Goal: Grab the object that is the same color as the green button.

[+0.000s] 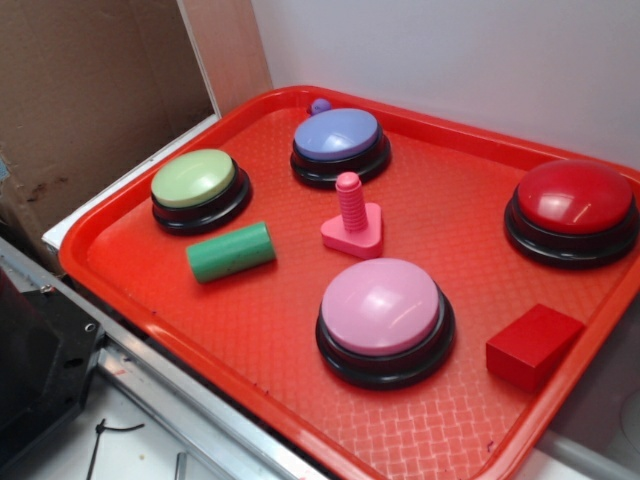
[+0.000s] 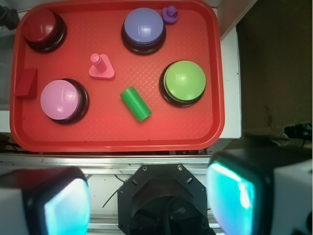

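A green cylinder (image 1: 231, 251) lies on its side on the red tray (image 1: 180, 290), just in front of the green button (image 1: 193, 179) with its pale green dome on a black base. In the wrist view the cylinder (image 2: 135, 103) lies left of and below the green button (image 2: 185, 81). My gripper (image 2: 149, 200) shows only in the wrist view. It hangs high above the robot base, outside the tray's near edge. Its jaws stand wide apart with nothing between them. The gripper is out of the exterior view.
The tray also holds a purple-blue button (image 1: 337, 136), a pink button (image 1: 380, 306), a red button (image 1: 574, 198), a pink peg on a triangular base (image 1: 352, 219), a red block (image 1: 533, 344) and a small purple piece (image 1: 320, 105). A metal rail (image 2: 112, 162) runs along the tray's near edge.
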